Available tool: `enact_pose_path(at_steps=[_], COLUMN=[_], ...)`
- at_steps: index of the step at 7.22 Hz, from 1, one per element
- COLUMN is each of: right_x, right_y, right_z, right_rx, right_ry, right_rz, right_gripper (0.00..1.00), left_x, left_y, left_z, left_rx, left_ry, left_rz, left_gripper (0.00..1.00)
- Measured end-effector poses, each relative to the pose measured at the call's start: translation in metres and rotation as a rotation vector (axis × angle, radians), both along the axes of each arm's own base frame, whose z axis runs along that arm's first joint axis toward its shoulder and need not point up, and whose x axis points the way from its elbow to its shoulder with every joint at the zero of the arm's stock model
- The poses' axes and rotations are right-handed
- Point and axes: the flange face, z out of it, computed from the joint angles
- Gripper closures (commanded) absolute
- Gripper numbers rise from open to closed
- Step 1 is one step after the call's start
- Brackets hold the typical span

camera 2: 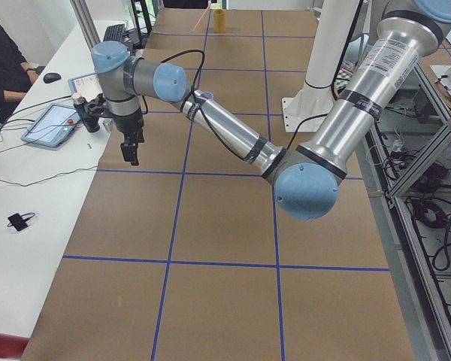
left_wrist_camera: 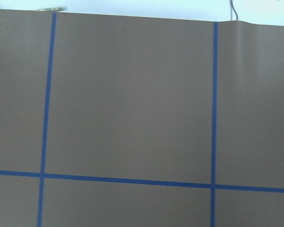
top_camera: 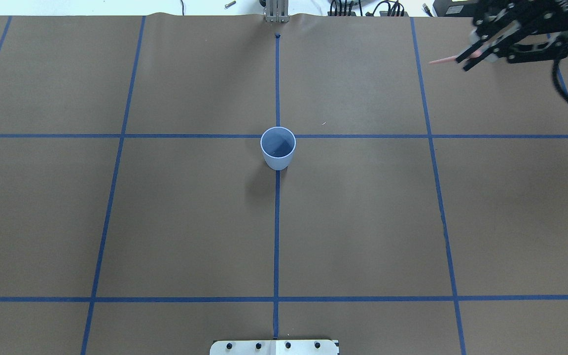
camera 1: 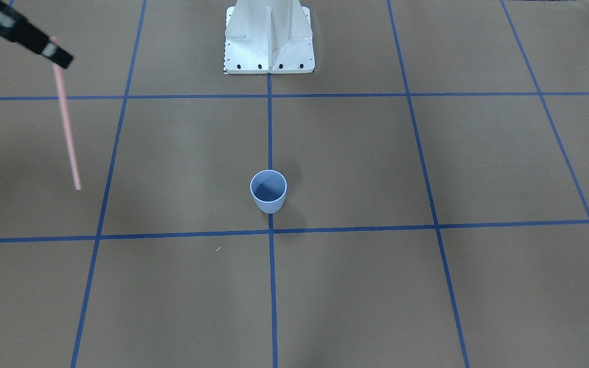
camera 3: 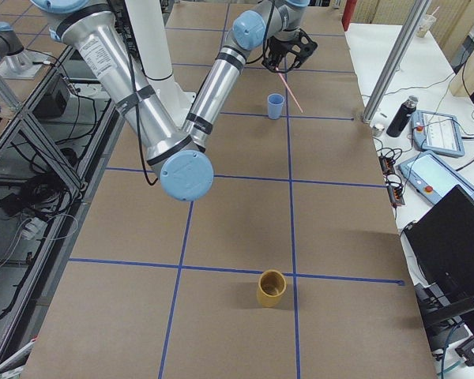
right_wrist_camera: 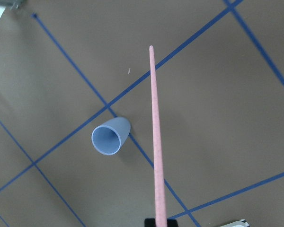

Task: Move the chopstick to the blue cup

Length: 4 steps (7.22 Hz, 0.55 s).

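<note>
Hanging in the air at the upper left of the front view, the chopstick (camera 1: 67, 128) is what you should look at first. The right jaws are closed tight on its top end. The stick points down and leans a little, up over the brown bench (camera 1: 172, 286).

From the camera behind the robot, you see it at the upper right of the frame, poking out toward the left. The blue cup (camera 1: 268, 191) stands upright near the middle of the frame, with its open top up. It sits on a blue tape line (camera 1: 272, 286), close to where two lines cross. The stick and the cup are well apart. In the right wrist view the cup shows to the left of the stick.

The right arm (camera 3: 221, 79) reaches far across the bench to hold the stick up.

You can find the left jaws only in the left side view, at the upper left of the frame, pointing down. I cannot tell if they are open or closed.

A yellow cup (camera 3: 271, 288) stands upright low in the right side view, far from the blue one.
</note>
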Motion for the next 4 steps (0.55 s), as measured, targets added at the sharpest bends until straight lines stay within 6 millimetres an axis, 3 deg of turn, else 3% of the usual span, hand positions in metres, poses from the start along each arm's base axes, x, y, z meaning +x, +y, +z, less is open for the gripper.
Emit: enact_pose_path(at_steps=[2, 4], right_x=[-0.082, -0.131], right_y=[-0.019, -0.017], right_z=[-0.068, -0.088], right_rx=[0.127, 0.141], right_ry=[-0.029, -0.043], right_rz=[-0.088, -0.154], right_gripper=[1.00, 1.00], left_x=[-0.021, -0.024], left_y=[-0.002, 0.005], left_z=[0.065, 0.099], left_rx=[-0.028, -0.029], left_ry=[-0.004, -0.003], left_rz=[-0.011, -0.015], left_gripper=[0.02, 0.02])
